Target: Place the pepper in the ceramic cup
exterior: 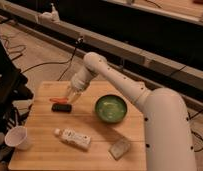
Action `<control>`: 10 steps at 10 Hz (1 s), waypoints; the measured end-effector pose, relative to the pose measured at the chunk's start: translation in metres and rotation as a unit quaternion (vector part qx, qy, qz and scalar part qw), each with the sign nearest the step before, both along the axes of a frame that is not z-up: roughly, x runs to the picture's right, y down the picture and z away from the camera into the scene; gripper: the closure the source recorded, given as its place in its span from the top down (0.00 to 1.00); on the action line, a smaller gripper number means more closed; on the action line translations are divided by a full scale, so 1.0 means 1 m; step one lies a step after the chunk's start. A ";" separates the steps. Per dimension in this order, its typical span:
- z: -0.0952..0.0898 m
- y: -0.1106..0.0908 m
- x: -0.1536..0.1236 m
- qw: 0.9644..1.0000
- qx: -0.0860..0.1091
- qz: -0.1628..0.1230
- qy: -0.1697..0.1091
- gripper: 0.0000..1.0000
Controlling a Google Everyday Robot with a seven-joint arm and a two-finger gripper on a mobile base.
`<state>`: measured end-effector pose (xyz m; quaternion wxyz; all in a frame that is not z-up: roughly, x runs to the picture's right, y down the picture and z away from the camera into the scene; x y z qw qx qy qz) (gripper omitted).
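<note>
Pepper point(57, 99) clamped in pincer point(70, 97) – just above black block point(61, 107); ceramic cup point(16, 137) well apart, front-left – approx.

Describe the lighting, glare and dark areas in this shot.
Camera view: warm light falls on the light wooden table. The round green bowl shows a pale sheen inside. The background beyond the table is largely dark. The gripper, over the table's far-left part beside the slim red-orange pepper, is well lit.

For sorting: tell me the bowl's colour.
The bowl is green, camera view; the gripper hangs beside the pepper.
</note>
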<state>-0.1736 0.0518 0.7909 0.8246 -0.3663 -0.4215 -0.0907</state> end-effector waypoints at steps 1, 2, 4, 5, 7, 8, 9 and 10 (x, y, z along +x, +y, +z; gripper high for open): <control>0.001 -0.001 0.003 1.000 0.000 0.001 0.002 0.00; 0.000 0.000 0.003 1.000 -0.001 0.000 0.002 0.00; 0.000 0.000 0.001 1.000 -0.001 -0.001 0.000 0.00; 0.000 0.000 0.002 1.000 -0.001 0.000 0.001 0.00; -0.015 -0.007 -0.003 1.000 0.019 -0.012 -0.017 0.00; -0.027 -0.011 -0.010 0.999 0.031 -0.023 -0.031 0.00; -0.046 -0.013 -0.024 0.997 0.044 -0.035 -0.056 0.00; -0.071 -0.013 -0.043 0.993 0.059 -0.049 -0.091 0.00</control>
